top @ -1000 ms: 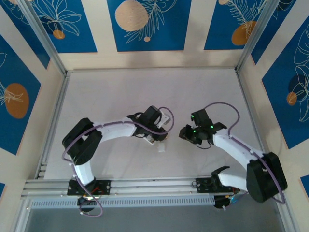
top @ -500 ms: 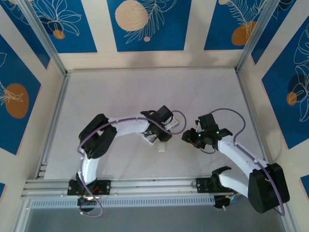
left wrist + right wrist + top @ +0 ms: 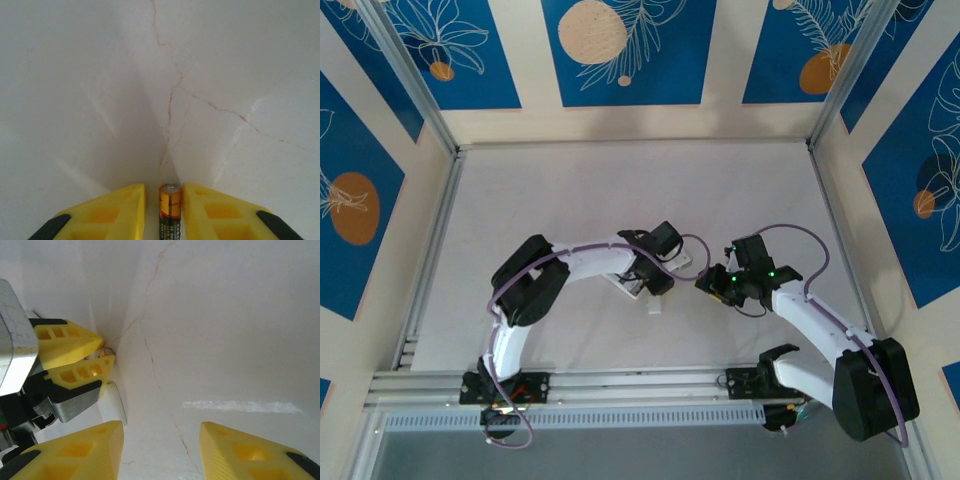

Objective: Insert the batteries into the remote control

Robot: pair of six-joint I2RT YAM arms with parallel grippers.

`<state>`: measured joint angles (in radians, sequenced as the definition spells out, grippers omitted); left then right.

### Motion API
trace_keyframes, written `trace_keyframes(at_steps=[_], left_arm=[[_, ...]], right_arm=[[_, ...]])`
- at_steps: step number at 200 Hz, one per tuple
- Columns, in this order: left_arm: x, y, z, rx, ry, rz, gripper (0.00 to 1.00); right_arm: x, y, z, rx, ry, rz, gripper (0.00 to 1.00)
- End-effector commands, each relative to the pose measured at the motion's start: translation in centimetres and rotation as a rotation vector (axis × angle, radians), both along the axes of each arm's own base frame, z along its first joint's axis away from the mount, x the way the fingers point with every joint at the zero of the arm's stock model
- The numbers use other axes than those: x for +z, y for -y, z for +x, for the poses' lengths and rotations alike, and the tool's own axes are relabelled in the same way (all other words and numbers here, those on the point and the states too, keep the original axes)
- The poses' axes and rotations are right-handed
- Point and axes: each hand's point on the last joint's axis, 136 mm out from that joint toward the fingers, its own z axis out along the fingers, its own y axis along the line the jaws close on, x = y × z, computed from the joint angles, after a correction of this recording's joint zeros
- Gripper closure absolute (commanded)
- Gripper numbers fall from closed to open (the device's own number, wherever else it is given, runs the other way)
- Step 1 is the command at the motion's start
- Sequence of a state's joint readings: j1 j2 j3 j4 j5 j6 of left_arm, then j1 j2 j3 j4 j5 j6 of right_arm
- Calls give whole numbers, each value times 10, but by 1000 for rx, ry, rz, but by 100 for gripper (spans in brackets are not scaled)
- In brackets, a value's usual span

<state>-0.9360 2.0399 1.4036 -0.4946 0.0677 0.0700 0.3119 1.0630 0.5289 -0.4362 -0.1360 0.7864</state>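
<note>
I have the left jaws closing on a thin dark cylindrical battery with an orange band (image 3: 170, 206) between their yellow plastic fingers (image 3: 117, 212). Its metal tip is level with the fingertips, over bare table.

The right jaws are spread wide, and their yellow fingers (image 3: 95, 445) point at the left ones from close by. In the right wrist view the left fingers (image 3: 80, 372) are nearly together, with the battery tip (image 3: 106, 352) peeking out at their ends. A white rounded slab (image 3: 114, 405) lies just below them; I cannot tell what it is.

From above, the small flat white rectangular remote control (image 3: 629, 288) lies on the white table (image 3: 570, 200). It is tucked against the near side of the left arm (image 3: 575, 262), whose forearm covers part of it. A tiny loose white square piece (image 3: 653, 306) sits just beside the remote, nearer the bases. The right arm (image 3: 815, 320) reaches in from the right, and the two wrists are close together mid-table.

Thin reddish cracks (image 3: 170, 100) run across the table. Purple cables (image 3: 790, 232) loop over the arms. An aluminium rail (image 3: 620, 385) runs along the near edge, and blue wall panels with orange discs (image 3: 620, 50) stand around.
</note>
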Motion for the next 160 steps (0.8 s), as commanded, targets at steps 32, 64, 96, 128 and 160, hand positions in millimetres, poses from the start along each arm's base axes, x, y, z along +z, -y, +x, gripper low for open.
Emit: trace_keyframes(at_steps=[32,64,96,128,160], left_arm=[[-17,-6,-9,-22,4,71,94],[3,-5,1,50,69,1,98],[39,-6,2,142,111,-140,100],[64,-20,1,237,151,-253,100],[78,-33,1,310,181,-352,99]], right_arm=[[4,-5,-3,19,11,42,49],[10,-15,-2,48,50,76,41],[15,-26,4,72,92,82,35],[18,-38,11,100,105,84,29],[17,-55,15,141,104,71,2]])
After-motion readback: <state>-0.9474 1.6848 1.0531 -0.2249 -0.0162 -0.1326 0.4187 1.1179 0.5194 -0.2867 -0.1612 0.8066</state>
